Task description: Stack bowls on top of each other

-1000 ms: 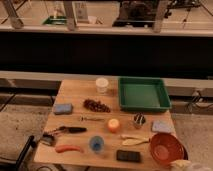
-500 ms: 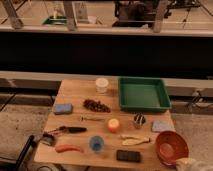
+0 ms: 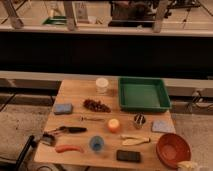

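My gripper holds an orange-red bowl (image 3: pixel 173 148) above the front right corner of the wooden table (image 3: pixel 75 92). No dark purple bowl shows in the camera view. A pale part of my gripper (image 3: pixel 188 165) shows at the bottom right edge of the view, just in front of and right of the orange-red bowl's rim, holding it. The rest of the arm is out of view.
A square green tray (image 3: pixel 144 93) stands at the back right, a white cup (image 3: pixel 102 85) beside it. A small blue cup (image 3: pixel 96 144), an orange (image 3: pixel 114 125), a black phone (image 3: pixel 128 156), a pale banana-like thing (image 3: pixel 135 140), a blue sponge (image 3: pixel 63 108) and a black-handled tool (image 3: pixel 67 130) lie about.
The orange-red bowl has shifted a little to the right near the table's front right corner. Everything else on the table stays where it was.
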Robot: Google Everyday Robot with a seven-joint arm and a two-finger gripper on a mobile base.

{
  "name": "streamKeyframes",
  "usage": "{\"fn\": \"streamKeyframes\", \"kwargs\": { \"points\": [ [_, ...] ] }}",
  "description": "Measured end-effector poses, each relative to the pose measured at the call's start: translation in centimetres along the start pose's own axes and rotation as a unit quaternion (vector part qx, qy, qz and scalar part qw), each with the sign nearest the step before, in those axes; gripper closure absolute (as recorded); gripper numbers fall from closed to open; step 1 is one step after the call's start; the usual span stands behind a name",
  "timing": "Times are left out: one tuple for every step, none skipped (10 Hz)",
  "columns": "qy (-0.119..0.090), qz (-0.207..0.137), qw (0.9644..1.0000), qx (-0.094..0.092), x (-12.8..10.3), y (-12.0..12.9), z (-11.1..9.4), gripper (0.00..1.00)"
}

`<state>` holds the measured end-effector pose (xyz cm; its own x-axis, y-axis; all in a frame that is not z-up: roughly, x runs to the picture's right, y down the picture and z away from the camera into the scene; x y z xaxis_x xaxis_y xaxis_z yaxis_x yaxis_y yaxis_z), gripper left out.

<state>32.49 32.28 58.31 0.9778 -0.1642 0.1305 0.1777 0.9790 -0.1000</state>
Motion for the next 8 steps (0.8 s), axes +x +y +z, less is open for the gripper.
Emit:
{"fn": "streamKeyframes", "kwargs": {
  "points": [
    [0.001, -0.002, 1.0000, 0.003, -0.1, 0.5, 0.0, 1.00],
    [0.001, -0.005, 1.0000, 0.006, -0.2, 1.1, 0.0, 1.00],
    [0.002, -0.008, 0.9999, 0.008, -0.3, 1.4, 0.1, 1.00],
    [0.001, -0.013, 0.9999, 0.012, -0.4, 1.7, 0.2, 1.00],
    [0.000, -0.016, 0.9998, 0.015, -0.6, 1.9, 0.4, 1.00],
    [-0.001, -0.020, 0.9996, 0.018, -0.7, 1.8, 0.5, 1.00],
    [-0.002, -0.021, 0.9996, 0.021, -0.7, 1.8, 0.6, 1.00],
    [-0.001, -0.021, 0.9994, 0.027, -0.6, 1.6, 0.7, 1.00]
  ]
}}
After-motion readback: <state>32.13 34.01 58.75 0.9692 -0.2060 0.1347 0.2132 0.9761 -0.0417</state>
